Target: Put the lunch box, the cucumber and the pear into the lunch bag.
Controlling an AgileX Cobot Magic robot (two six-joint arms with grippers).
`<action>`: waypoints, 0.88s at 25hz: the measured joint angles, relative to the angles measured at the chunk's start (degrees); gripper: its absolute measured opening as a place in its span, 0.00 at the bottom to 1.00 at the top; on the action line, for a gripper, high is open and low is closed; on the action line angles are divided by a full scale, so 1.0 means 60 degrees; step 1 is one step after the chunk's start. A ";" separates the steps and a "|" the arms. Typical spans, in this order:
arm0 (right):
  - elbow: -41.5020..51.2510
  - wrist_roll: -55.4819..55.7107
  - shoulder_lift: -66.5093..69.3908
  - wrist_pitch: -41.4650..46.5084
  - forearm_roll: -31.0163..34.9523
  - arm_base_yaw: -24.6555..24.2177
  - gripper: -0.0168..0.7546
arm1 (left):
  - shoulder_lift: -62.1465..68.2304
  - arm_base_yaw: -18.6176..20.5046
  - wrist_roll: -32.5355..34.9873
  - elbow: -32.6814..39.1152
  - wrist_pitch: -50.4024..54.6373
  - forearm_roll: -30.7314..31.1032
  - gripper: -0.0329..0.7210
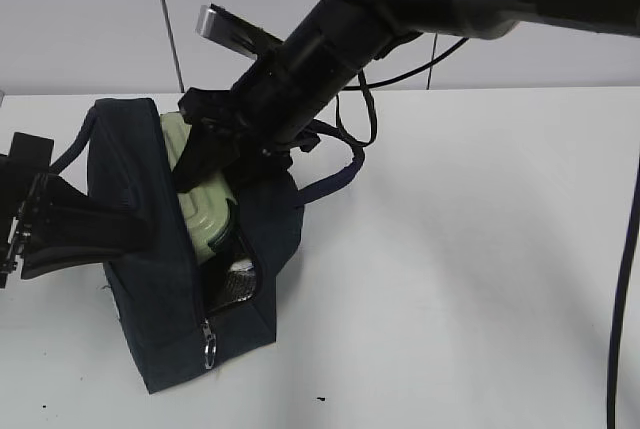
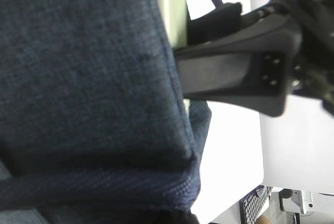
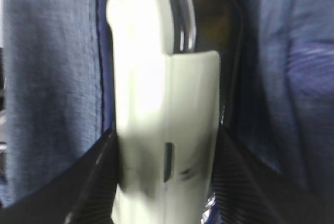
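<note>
Right gripper (image 3: 166,182) clamped; left gripper (image 1: 60,224) pinching

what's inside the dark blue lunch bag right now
A pale sage-green lunch box stands on edge inside the navy fabric lunch bag, clamped by the right gripper. Anything beneath it is hidden.

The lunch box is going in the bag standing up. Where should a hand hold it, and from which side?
Hold the lunch box across its thickness at the top end, coming from above through the bag's open mouth. It stands on edge between the fabric walls, so only that end sticks out. The right hand grips it just this way, one finger on each flat face.
</note>
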 joint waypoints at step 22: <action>-0.2211 -0.0453 0.0141 0.1111 -0.0418 0.0027 0.76 | 0.0000 0.0000 0.0000 0.0000 0.0072 0.0008 0.02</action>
